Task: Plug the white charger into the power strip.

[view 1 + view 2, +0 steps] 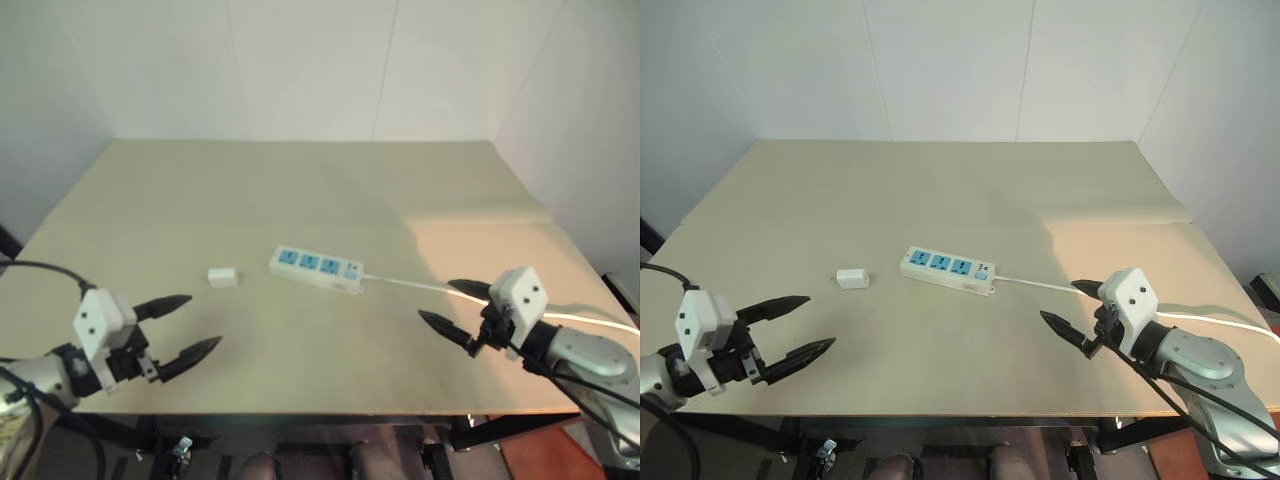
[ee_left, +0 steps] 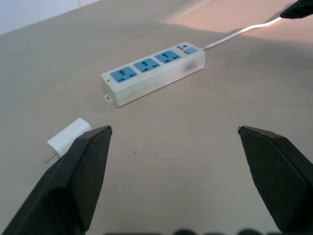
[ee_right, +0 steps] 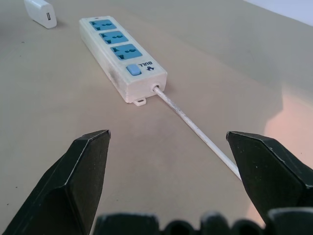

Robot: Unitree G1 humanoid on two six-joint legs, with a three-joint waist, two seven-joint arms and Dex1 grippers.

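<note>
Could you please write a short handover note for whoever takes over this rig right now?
Left gripper: open, empty, above the table's near left part.
Right gripper: open, empty, near the cable.
White charger lies on the table, just left of the power strip, apart from it.
All three sockets are free.
Done: nothing yet.
Left: grasp the charger, line up its prongs, push it into a socket.

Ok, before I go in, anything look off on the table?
Nothing broken or spilled. The power strip lies slightly askew with dark smudges along its side, and the white charger lies on its side nearby, not touching it.
</note>
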